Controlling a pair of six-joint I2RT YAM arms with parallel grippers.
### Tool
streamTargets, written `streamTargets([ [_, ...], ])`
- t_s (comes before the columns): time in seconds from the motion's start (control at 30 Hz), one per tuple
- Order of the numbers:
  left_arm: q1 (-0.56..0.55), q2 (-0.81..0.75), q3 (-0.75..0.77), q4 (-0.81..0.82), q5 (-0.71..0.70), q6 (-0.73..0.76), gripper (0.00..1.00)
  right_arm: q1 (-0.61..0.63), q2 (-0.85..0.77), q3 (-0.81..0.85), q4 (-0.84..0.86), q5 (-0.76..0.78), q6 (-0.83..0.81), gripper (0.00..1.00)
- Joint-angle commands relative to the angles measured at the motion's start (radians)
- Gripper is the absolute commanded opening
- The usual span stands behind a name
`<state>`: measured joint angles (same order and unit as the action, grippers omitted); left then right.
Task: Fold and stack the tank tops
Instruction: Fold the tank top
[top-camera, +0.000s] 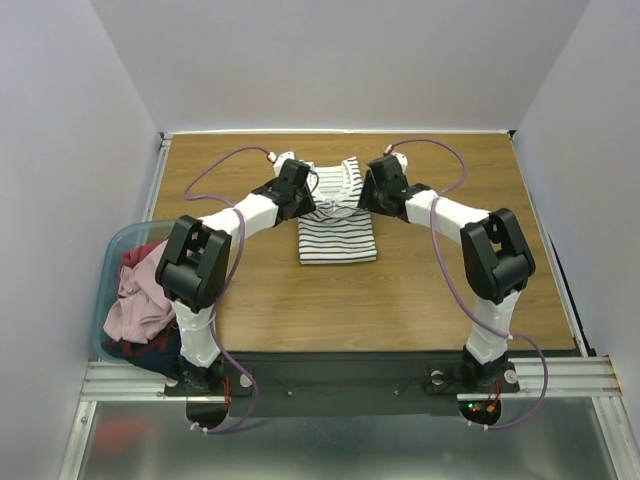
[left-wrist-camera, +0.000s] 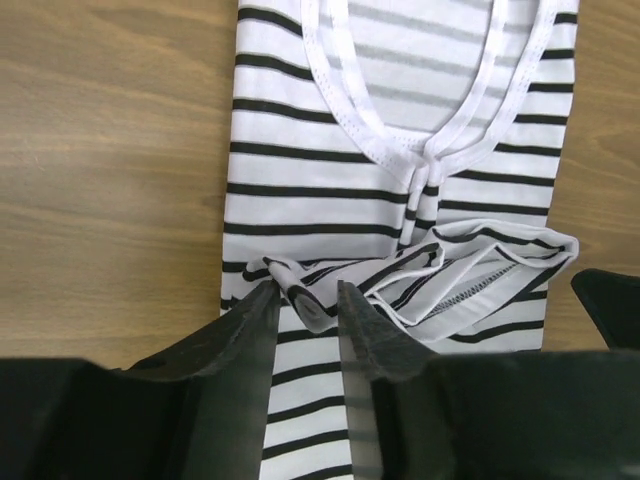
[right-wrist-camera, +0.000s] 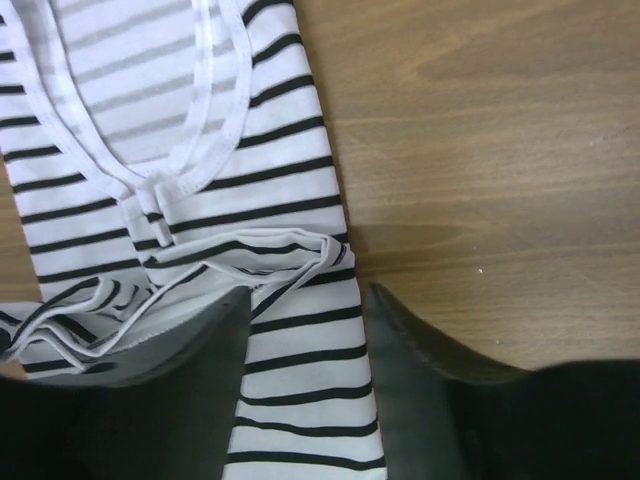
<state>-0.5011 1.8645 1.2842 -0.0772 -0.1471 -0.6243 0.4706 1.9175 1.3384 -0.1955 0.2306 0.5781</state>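
Observation:
A white tank top with thin black stripes (top-camera: 338, 232) lies folded into a narrow rectangle at the table's middle, neckline toward the far side. Both grippers hover over its far half. My left gripper (top-camera: 308, 192) is at its left edge and my right gripper (top-camera: 368, 192) at its right edge. In the left wrist view the left gripper (left-wrist-camera: 305, 290) has its jaws apart, with a rolled fold of the striped hem (left-wrist-camera: 300, 297) lying between the tips. The right gripper (right-wrist-camera: 308, 295) stands open over the top's right edge (right-wrist-camera: 300, 340), gripping nothing.
A translucent light-blue tub (top-camera: 112, 250) sits at the table's left edge, beside the left arm. It holds crumpled tank tops: a pink one (top-camera: 140, 305), a dark red one (top-camera: 140, 255) and a navy one (top-camera: 150, 350). Bare wood (top-camera: 450, 300) surrounds the striped top.

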Motion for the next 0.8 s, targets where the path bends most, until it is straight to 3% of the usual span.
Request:
streamTargets([
  [0.0, 0.033, -0.045, 0.079, 0.057, 0.003, 0.049, 0.47, -0.007, -0.018, 0.064, 0.047, 0.016, -0.014, 0.64],
  [0.13, 0.053, -0.102, 0.084, 0.048, -0.006, 0.066, 0.49, -0.006, -0.077, 0.028, 0.048, -0.005, -0.029, 0.63],
  [0.27, 0.055, -0.165, 0.040, 0.042, -0.022, 0.048, 0.49, 0.029, -0.120, -0.031, 0.048, -0.024, -0.030, 0.49],
  [0.37, 0.052, -0.192, -0.019, 0.039, 0.006, 0.000, 0.33, 0.072, -0.115, -0.047, 0.051, -0.030, -0.041, 0.39],
  [0.4, 0.044, -0.202, -0.063, 0.046, 0.029, -0.029, 0.22, 0.082, -0.094, -0.041, 0.053, -0.024, -0.046, 0.36],
  [0.57, 0.022, -0.151, -0.135, 0.146, 0.096, -0.057, 0.04, 0.094, 0.007, 0.039, 0.051, -0.050, -0.047, 0.33],
  [0.77, 0.021, -0.036, -0.077, 0.221, 0.142, -0.046, 0.02, 0.068, 0.127, 0.117, 0.051, -0.033, -0.057, 0.32],
])
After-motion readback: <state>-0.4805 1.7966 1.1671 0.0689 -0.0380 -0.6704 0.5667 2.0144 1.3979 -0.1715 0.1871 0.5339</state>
